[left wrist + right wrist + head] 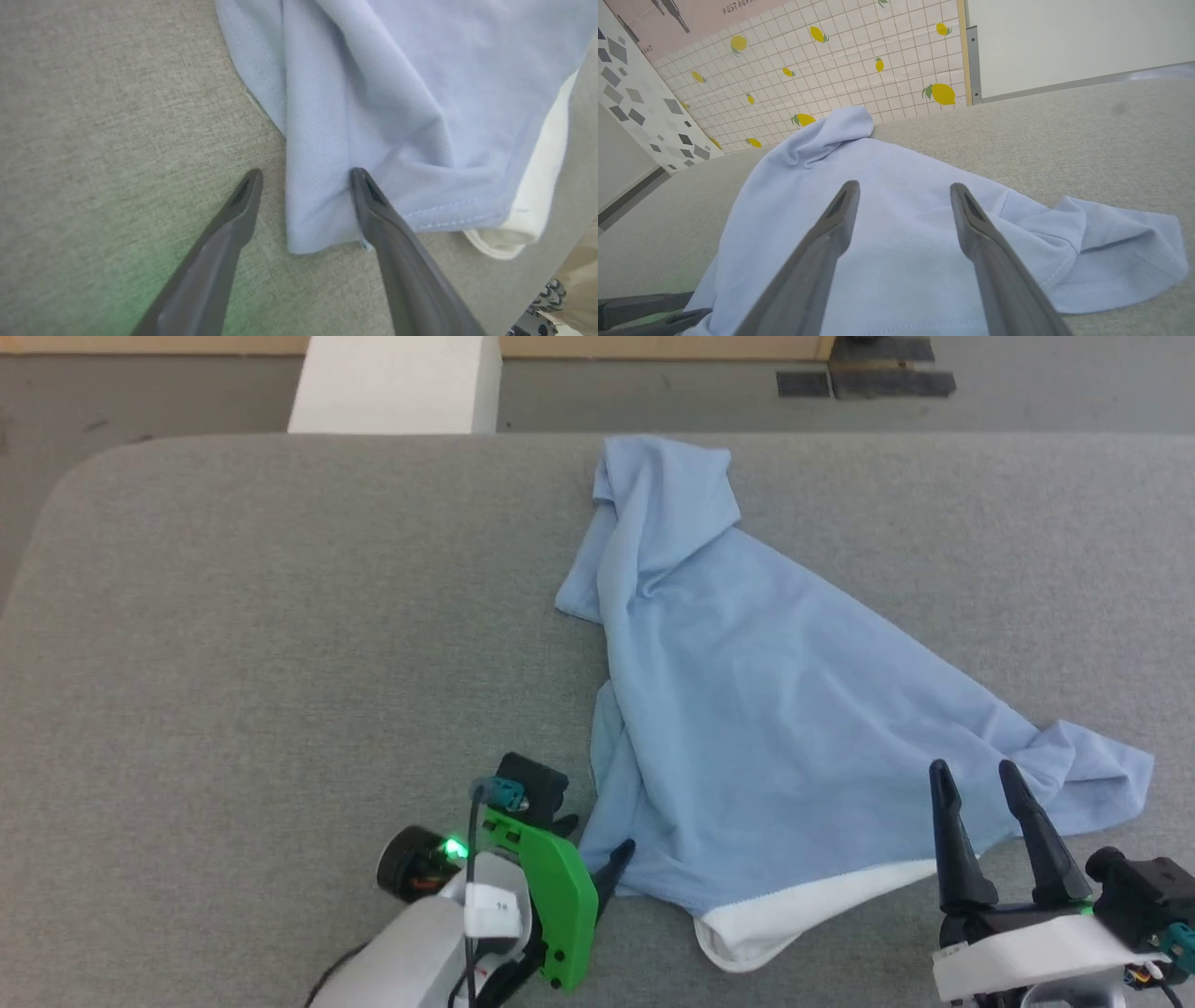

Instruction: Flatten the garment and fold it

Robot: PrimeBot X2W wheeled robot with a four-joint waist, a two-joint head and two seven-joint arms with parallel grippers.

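Grey fabric-covered worktop [233, 616] spans head view, w/ grey floor and white block [397, 383] beyond far edge. Right of centre lies crumpled light blue knit polo shirt [747, 709], its white sleeve panel [794, 910] at near edge. Left pincer [597, 845] is at shirt's near-left edge; right pincer [974, 773] at near-right corner, fingers apart, holding nothing.

Left wrist view: left pincer [306, 172] wide, straddling shirt's hem corner [317, 233]. One finger is over cloth, other over bare worktop [93, 140]; no grip.

Right wrist view: right pincer [904, 186] wide over shirt's smoother middle [901, 280]; lemon-print tiled wall [831, 70] behind.
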